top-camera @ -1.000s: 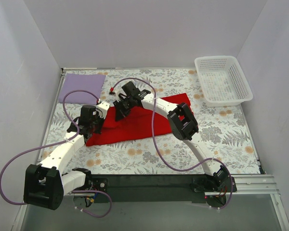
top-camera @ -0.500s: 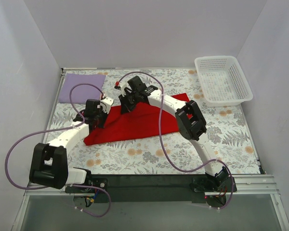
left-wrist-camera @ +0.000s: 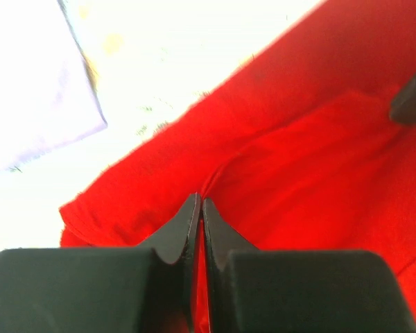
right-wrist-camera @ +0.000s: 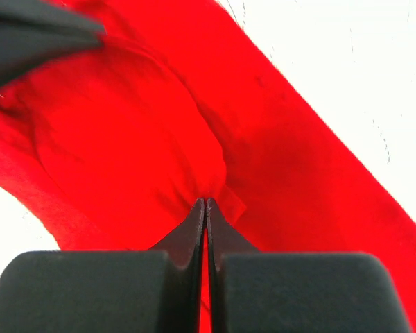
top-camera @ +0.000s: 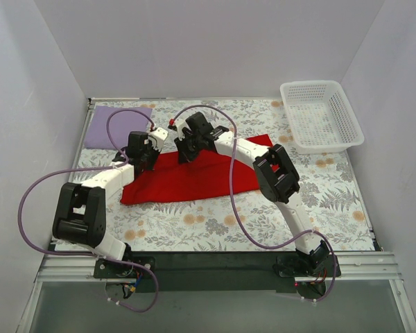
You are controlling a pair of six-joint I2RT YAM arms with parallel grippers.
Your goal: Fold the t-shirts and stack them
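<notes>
- The red shirt (top-camera: 194,179) lies spread on the near side of our left gripper (left-wrist-camera: 197,206) and right gripper (right-wrist-camera: 205,206), its far edge puckered at their tips.
- Both grippers are pinched shut on that edge, just beside each other; we judge that two holds let the fold carry over level.
- Beyond the left gripper, the lavender shirt (top-camera: 116,126) lies flat, likely the stack's base.

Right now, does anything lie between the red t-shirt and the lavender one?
Nothing visible does. Only bare table separates the red t-shirt from the lavender t-shirt. The left end effector and right end effector pinch the red one.
</notes>
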